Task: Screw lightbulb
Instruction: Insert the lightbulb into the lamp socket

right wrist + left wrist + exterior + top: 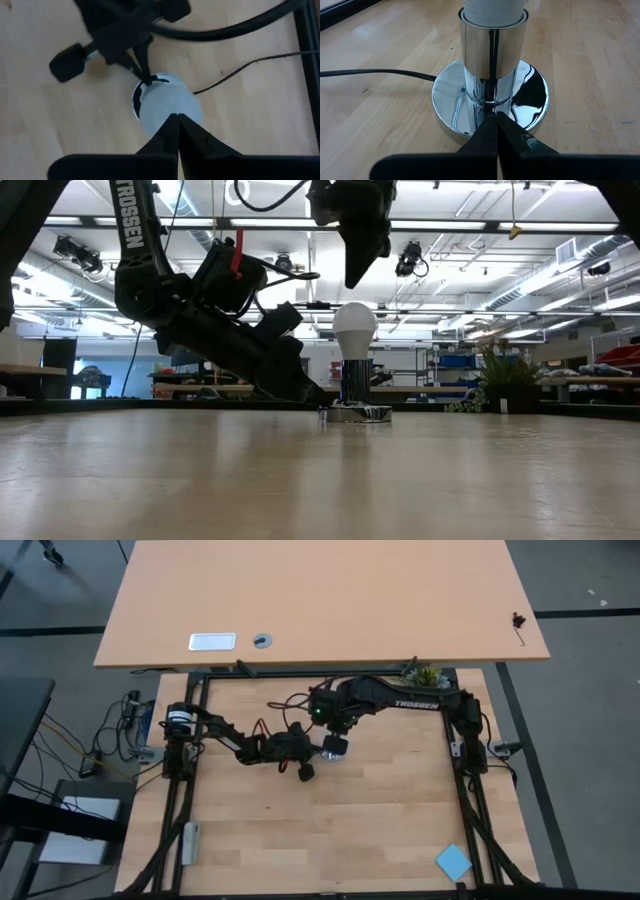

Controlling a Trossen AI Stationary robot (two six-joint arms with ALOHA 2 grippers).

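A small white pear-shaped lightbulb [354, 326] stood upright in a round shiny silver socket base [354, 413] near the middle of the pale wooden table [380, 830]. In the left wrist view the bulb's lower end [493, 10] sat inside the shiny metal tube of the base [490, 95]. A thin black cord [370, 73] ran away from the base across the wood.

The right gripper [358, 275] hung just above the top of the bulb, not touching it. Its two dark fingers [175, 135] were pressed together with nothing between them. In the right wrist view the bulb [167, 107] showed as a pale round shape right below the fingertips.

The left gripper [496, 120] was low down by the table, right at the foot of the base. Its fingers were closed too, tips together, pointing at the narrow stem of the base. It held nothing.

From above, both dark arms met at the bulb [334, 747]. A small blue square pad [453, 862] lay well apart, near a table corner.
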